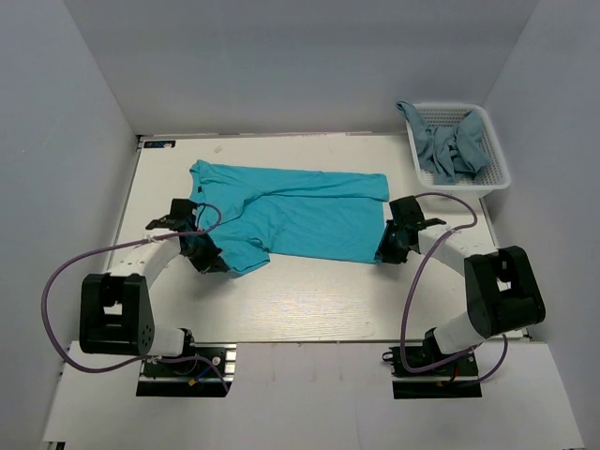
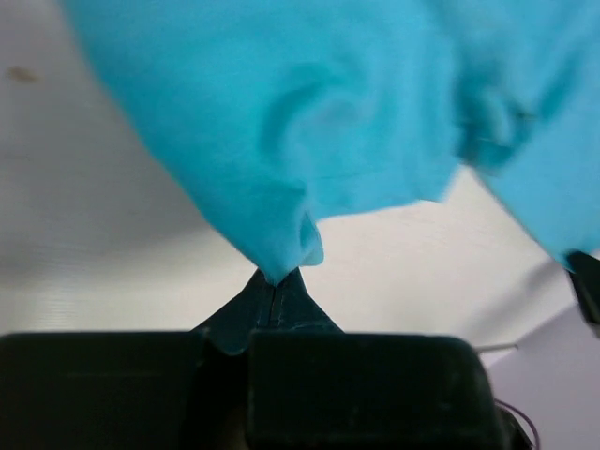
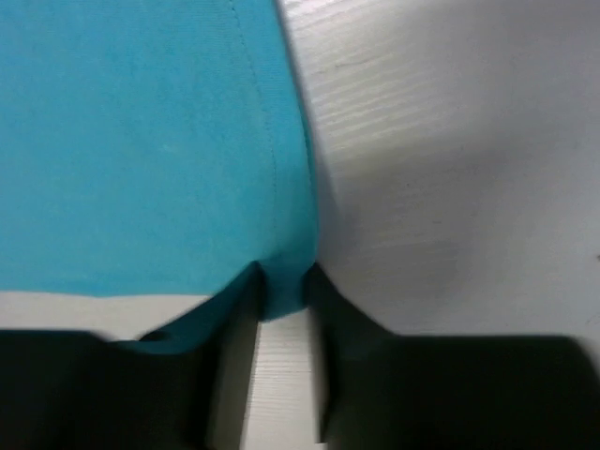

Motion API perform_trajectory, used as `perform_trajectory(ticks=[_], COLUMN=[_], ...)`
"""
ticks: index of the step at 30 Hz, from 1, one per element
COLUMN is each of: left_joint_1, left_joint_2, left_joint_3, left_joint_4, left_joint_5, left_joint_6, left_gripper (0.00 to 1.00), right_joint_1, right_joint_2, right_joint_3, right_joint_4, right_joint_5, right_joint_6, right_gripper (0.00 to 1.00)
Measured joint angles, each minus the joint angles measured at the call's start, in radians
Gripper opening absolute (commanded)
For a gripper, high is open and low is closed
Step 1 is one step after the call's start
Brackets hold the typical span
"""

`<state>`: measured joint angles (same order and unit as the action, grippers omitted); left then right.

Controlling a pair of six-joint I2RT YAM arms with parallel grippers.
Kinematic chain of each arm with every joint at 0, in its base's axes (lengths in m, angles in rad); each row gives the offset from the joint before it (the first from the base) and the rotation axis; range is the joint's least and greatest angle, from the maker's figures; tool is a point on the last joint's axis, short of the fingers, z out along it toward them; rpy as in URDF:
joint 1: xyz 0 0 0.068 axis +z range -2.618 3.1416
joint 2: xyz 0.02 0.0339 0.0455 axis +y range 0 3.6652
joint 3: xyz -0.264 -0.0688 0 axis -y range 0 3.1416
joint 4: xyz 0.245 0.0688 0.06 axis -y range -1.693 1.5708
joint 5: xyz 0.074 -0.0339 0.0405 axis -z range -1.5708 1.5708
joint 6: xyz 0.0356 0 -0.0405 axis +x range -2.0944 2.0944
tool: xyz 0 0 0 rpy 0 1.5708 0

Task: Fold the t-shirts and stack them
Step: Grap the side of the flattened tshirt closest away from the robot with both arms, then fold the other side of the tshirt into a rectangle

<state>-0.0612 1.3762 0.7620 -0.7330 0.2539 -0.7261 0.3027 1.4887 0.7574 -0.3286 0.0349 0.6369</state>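
Observation:
A bright turquoise t-shirt [image 1: 300, 211] lies spread across the middle of the table. My left gripper [image 1: 212, 262] is at its near left corner, shut on a pinched tip of turquoise fabric [image 2: 278, 267], and the cloth hangs away from the jaws. My right gripper [image 1: 388, 251] is at the shirt's near right corner. Its fingers [image 3: 239, 309] stand a little apart with the hem corner [image 3: 284, 295] between them and bare table showing in the gap. Duller grey-blue t-shirts [image 1: 448, 150] lie bunched in the basket.
A white lattice basket [image 1: 495, 178] stands at the table's back right corner. Grey walls enclose the table on the left, back and right. The white tabletop [image 1: 309, 300] runs between the shirt and the arm bases.

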Motion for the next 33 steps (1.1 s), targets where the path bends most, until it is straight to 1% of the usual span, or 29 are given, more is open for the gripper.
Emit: perform_trajectory(ticks=[1,2,4,5,6,12,18,26,33], left_joint_1=[0.0,0.0,0.0,0.0,0.0,0.006,0.008,0.014,0.032], left_joint_2=[-0.003,-0.003,-0.003,-0.003,-0.002,0.056,0.22,0.426,0.491], left_joint_3=[0.02,0.038,0.079,0.097,0.119,0.251,0.438,0.727,0.89], left_joint_4=[-0.002,-0.002,-0.007,-0.01,-0.014,-0.019,-0.005,-0.011,0.009], left_joint_5=[0.019,0.034,0.064,0.076,0.09,0.163,0.198,0.198,0.188], left_joint_6=[0.004,0.007,0.014,0.016,0.019,0.026,0.034,0.042,0.053], left_gripper=[0.0,0.0,0.0,0.0,0.0,0.0,0.0,0.0,0.0], right_joint_1=[0.0,0.0,0.0,0.0,0.0,0.0,0.0,-0.002,-0.015], right_joint_2=[0.008,0.01,0.011,0.011,0.011,0.01,0.038,0.182,0.306], right_joint_3=[0.0,0.001,0.002,0.002,0.003,0.075,0.224,0.443,0.645], right_joint_4=[-0.002,-0.003,-0.012,-0.016,-0.022,-0.085,-0.132,-0.216,-0.288], right_joint_5=[0.0,0.0,0.001,0.002,0.001,-0.013,-0.016,-0.01,0.0], right_joint_6=[0.004,0.011,0.015,0.014,0.013,0.006,-0.014,-0.039,-0.067], right_gripper=[0.21,0.13,0.07,0.01,0.0,0.0,0.0,0.0,0.0])
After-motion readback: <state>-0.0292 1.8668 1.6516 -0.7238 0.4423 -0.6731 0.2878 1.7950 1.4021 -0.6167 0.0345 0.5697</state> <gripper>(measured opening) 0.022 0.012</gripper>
